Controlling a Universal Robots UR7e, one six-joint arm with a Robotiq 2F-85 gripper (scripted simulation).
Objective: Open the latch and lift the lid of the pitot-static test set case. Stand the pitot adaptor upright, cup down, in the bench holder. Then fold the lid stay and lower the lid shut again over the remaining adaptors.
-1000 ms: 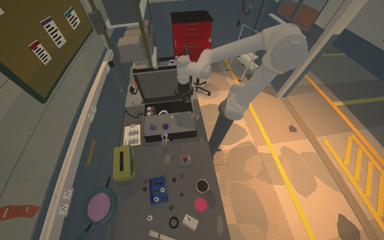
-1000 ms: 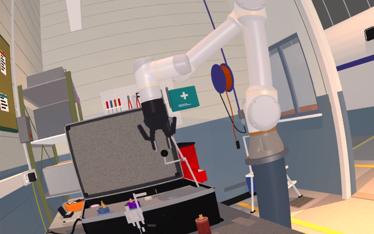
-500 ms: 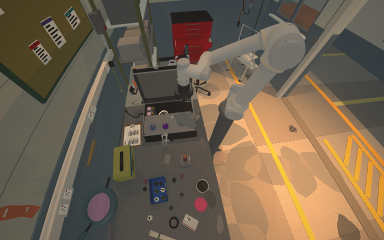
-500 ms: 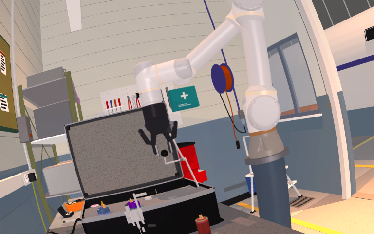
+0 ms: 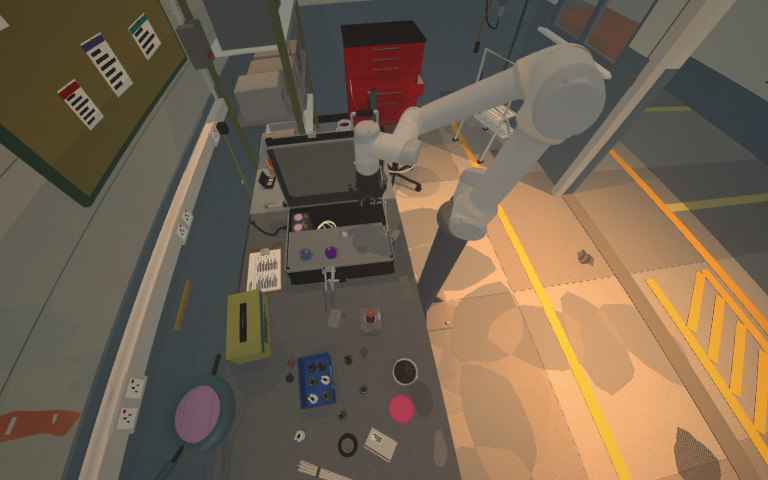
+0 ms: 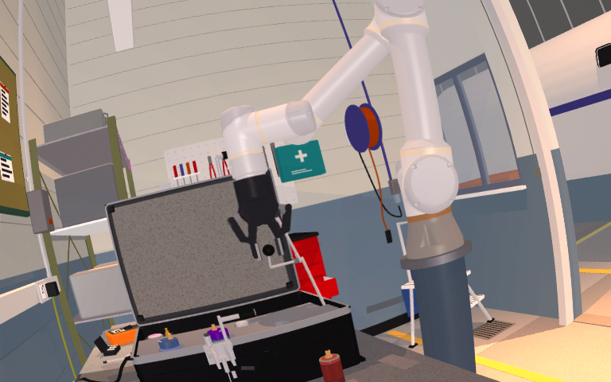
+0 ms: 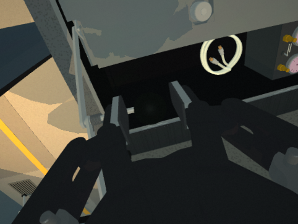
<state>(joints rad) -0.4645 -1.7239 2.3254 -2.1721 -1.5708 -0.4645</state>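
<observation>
My gripper hangs in front of the right edge of the raised lid of the black test set case, and the black knob of the white lid stay lies between its fingers. The stay runs from the knob down to the case's right wall. A blue adaptor and a purple adaptor sit in the case tray. The red pitot adaptor stands upright on the bench in front of the case. The latch hangs open at the case front. The gripper is open and holds nothing.
The bench in front of the case carries a yellow box, a blue block, a cup, a pink disc and small parts. A clipboard lies left of the case. A red tool cabinet stands behind.
</observation>
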